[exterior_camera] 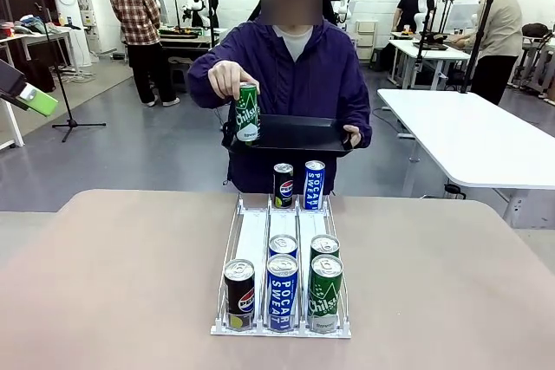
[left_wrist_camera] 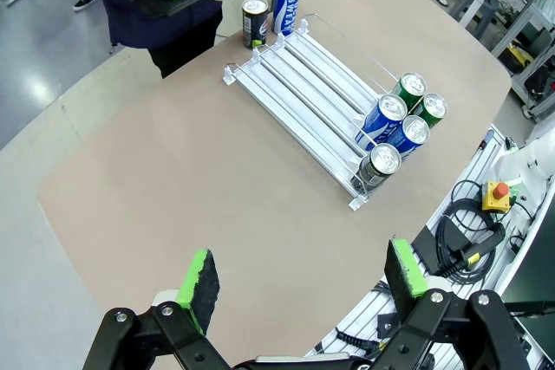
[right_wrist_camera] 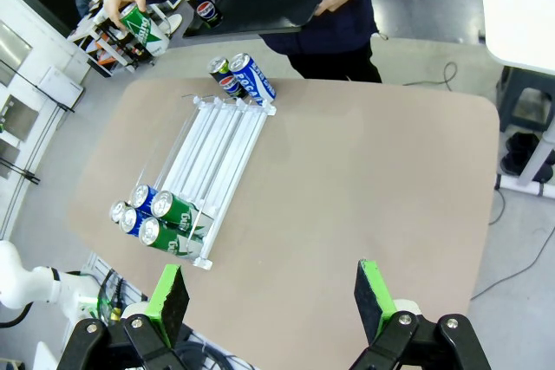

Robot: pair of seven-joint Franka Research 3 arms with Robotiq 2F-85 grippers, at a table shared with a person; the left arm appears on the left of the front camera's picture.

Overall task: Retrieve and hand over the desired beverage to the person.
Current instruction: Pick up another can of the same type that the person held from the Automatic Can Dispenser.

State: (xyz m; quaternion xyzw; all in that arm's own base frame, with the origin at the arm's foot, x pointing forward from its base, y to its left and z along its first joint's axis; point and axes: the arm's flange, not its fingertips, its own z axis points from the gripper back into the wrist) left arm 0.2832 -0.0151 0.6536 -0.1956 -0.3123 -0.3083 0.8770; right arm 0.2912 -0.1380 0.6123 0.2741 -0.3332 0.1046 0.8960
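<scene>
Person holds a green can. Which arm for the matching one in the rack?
Right, probably: the green cans sit in the rack's right-hand lane, on that arm's side; its fingers are open.

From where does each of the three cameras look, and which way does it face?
Front view: between the arms, facing across the table at the person holding a green can and a black tray; a green pad shows at left.
Left wrist view: high above the table, looking down at the rack of cans; left jaws open below.
Right wrist view: high too, facing the person; right jaws open.
Both wrist views share the rack.
</scene>
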